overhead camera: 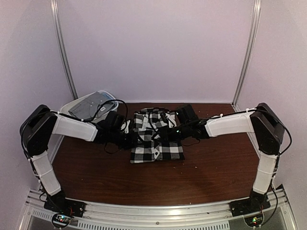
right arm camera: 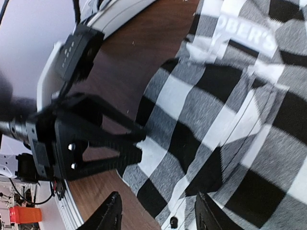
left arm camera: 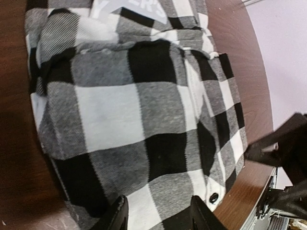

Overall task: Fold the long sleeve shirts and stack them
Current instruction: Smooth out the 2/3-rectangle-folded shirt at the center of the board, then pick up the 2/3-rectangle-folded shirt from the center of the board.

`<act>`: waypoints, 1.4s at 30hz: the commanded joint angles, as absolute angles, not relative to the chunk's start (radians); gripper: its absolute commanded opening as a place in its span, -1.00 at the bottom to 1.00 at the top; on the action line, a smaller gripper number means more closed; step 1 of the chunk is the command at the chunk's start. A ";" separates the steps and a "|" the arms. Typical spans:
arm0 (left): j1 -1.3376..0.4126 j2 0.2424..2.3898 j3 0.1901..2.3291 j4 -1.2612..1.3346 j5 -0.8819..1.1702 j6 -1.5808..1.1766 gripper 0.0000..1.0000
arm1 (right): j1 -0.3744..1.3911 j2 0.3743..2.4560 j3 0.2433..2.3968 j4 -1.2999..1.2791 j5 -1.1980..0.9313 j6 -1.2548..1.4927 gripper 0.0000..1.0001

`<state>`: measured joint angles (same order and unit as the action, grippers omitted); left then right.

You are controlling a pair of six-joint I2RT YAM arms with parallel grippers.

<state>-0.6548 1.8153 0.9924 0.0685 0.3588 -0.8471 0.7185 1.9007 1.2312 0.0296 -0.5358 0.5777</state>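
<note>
Checked shirt (overhead camera: 156, 141) folded mid-table (overhead camera: 216, 167), long axis near-to-far, between the arms. Left pincer (left arm camera: 159, 216) and right pincer (right arm camera: 158, 215) both half-open, the left by the shirt's left side, the right over its middle, equally near.

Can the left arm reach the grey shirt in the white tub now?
Probably yes: the grey cloth shirt lies uncovered in the open white plastic tub, just behind the left arm.
</note>
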 commanded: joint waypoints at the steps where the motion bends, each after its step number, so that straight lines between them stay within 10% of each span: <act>1: -0.634 1.810 0.943 0.107 0.318 -0.864 -0.10 | 0.762 1.907 1.175 0.130 -0.519 0.612 0.04; 42: -0.664 1.478 0.607 0.110 0.386 -0.890 -0.10 | 0.668 1.592 0.619 0.214 -0.440 0.702 -0.13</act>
<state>-0.6613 1.5074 0.6468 0.0540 0.3813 -0.8707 0.6716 1.6547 0.6556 0.2031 -0.4740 0.6888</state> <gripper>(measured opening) 0.451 0.437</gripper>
